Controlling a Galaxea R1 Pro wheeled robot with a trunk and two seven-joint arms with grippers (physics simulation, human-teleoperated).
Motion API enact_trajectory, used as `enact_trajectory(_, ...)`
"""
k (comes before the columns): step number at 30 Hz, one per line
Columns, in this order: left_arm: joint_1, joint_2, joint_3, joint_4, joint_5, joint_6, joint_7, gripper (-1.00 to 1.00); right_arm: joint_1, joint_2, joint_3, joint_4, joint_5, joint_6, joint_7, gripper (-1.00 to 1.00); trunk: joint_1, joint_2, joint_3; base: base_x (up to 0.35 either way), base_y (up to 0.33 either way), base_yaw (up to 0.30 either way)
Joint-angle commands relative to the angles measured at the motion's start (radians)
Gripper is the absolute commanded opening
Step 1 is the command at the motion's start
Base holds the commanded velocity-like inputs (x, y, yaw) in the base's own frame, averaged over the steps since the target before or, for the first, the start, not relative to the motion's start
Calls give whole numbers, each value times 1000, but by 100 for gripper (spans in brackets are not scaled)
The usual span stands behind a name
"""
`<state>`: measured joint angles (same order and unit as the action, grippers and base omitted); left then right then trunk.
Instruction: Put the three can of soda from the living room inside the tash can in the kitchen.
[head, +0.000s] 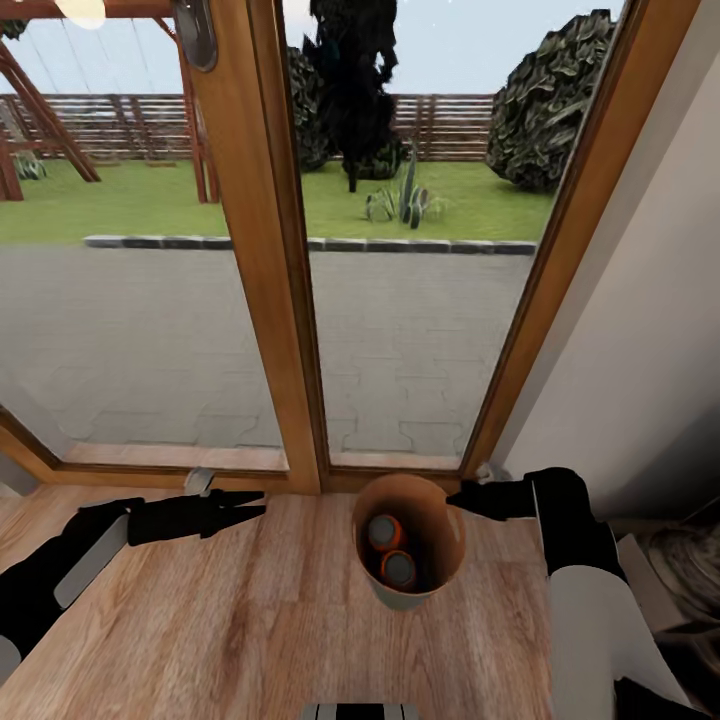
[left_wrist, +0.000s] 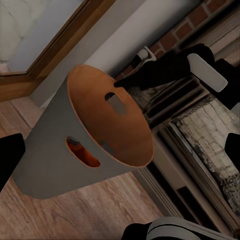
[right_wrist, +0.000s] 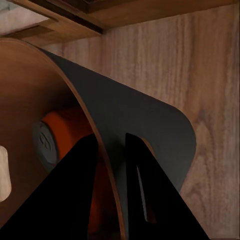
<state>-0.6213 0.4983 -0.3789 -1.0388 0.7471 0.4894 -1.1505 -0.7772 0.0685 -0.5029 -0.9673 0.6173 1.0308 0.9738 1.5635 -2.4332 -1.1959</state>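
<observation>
The tash can (head: 410, 500), grey outside and wood-brown inside, stands on the wood floor just before the glass door. Two orange soda cans (head: 384, 532) (head: 398, 568) lie inside it. My right gripper (head: 462, 497) is shut on the bin's right rim. In the right wrist view its fingers (right_wrist: 150, 200) straddle the wall (right_wrist: 140, 115), one inside and one outside, with an orange can (right_wrist: 65, 132) beside them. My left gripper (head: 250, 505) hovers open left of the bin, apart from it. Its wrist view shows the bin (left_wrist: 55, 150) and orange through the handle slot (left_wrist: 82, 156).
Wood-framed glass doors (head: 265, 300) stand right behind the bin, looking onto a paved yard. A white wall (head: 640, 330) rises at the right, with a brick fireplace (left_wrist: 200, 125) and dark clutter (head: 680, 560) beside it. Open wood floor (head: 230, 620) lies toward me.
</observation>
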Motion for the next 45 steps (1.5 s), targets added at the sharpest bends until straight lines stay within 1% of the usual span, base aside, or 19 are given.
enact_trajectory(1,0,0,0,0,0,0,0,100,0,-1,-1,1,-27,16,1,-100,0,0,0,0,0,0)
enact_trajectory(9,0,-1,0,1,0,0,0,100,-27,-5,-4,84,-28,16,-16,-100,0,0,0,0,0,0)
enact_trajectory(15,0,-1,0,-2,0,0,0,100,-32,-6,-32,101,-28,16,-48,-100,0,0,0,0,0,0)
enact_trajectory(22,0,-1,-1,-4,0,0,0,100,-33,-10,-41,107,-31,16,-73,-100,0,0,0,0,0,0)
enact_trajectory(23,0,-1,-1,-4,0,0,0,100,-33,-10,-41,108,-34,16,-79,-100,0,0,0,0,0,0)
enact_trajectory(26,0,-2,-1,-5,0,0,0,100,-33,-10,-42,111,-80,16,-102,-100,0,0,0,0,0,0)
enact_trajectory(29,0,-2,-1,-6,0,0,0,100,-33,-9,-42,111,-94,8,-142,-100,0,0,0,0,0,0)
enact_trajectory(31,0,-1,-2,-3,0,1,0,100,-33,-9,-42,111,-107,5,-154,-100,0,0,0,0,0,0)
enact_trajectory(33,0,-2,-2,3,4,4,6,100,-33,-10,-41,111,-139,4,-161,-100,0,0,0,0,0,0)
enact_trajectory(34,0,-2,-2,5,5,10,20,100,-33,-10,-41,111,-144,3,-162,-100,0,0,0,0,0,0)
enact_trajectory(36,0,-2,-2,9,6,78,132,100,-33,-10,-40,111,-151,3,-165,-100,0,0,0,0,0,0)
enact_trajectory(37,0,-2,-1,10,6,135,227,100,-33,-10,-41,111,-152,3,-167,-100,0,0,0,0,0,0)
enact_trajectory(39,0,-4,0,7,9,192,350,100,-33,-10,-40,111,-154,3,-167,-100,0,0,0,0,0,0)
enact_trajectory(40,0,-6,1,6,10,208,396,100,-33,-10,-40,111,-155,3,-167,-100,0,0,0,0,0,0)
enact_trajectory(42,0,-10,1,4,11,227,448,100,-33,-10,-40,111,-156,2,-167,-100,0,0,0,0,0,0)
enact_trajectory(44,0,-14,2,3,12,234,468,100,-33,-10,-41,111,-159,1,-167,-100,0,0,0,0,0,0)
enact_trajectory(45,0,-16,3,3,12,238,477,100,-33,-10,-41,111,-178,-15,-168,-100,0,0,0,0,0,0)
